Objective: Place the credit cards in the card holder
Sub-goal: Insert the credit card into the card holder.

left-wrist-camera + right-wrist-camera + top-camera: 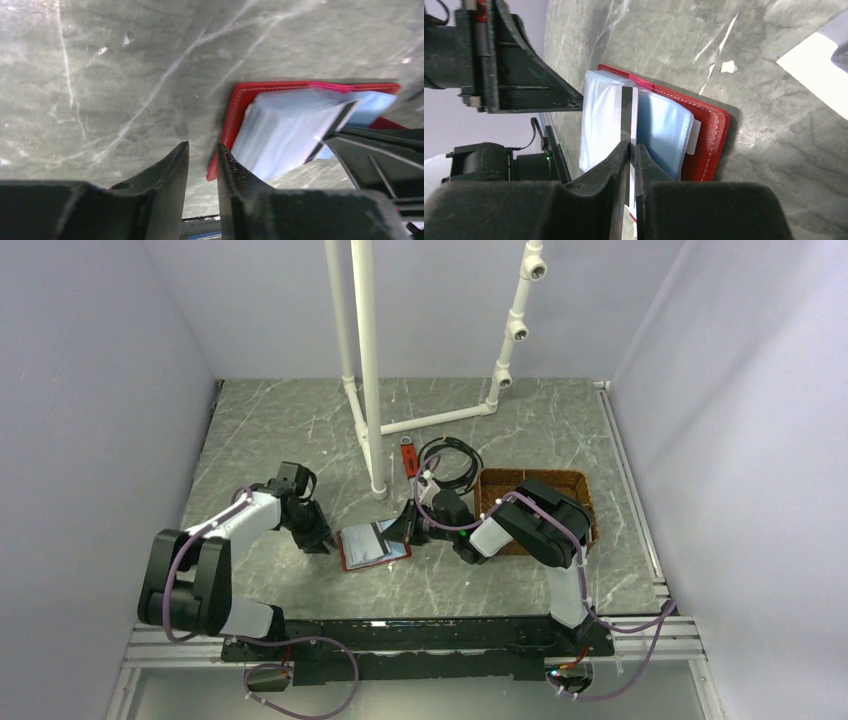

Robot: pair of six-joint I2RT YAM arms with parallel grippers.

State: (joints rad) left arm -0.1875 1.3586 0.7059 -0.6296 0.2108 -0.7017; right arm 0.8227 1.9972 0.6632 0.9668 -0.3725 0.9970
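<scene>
The red card holder (372, 546) lies open on the table, its pale clear pockets facing up. My right gripper (633, 145) is shut on a thin grey-white credit card (629, 112), held nearly flat over the clear pockets (659, 125) of the holder (711, 132). My left gripper (202, 146) is at the holder's left edge (235, 107), its jaws a little apart with nothing between them. Its right finger (227, 165) overlaps the red rim. In the top view the left gripper (322, 536) and the right gripper (408, 528) flank the holder.
A brown woven tray (575, 483) stands behind the right arm. A red-handled tool (408, 456) and a coiled black cable (455, 462) lie behind the holder. White pipes (366, 360) rise at the back centre.
</scene>
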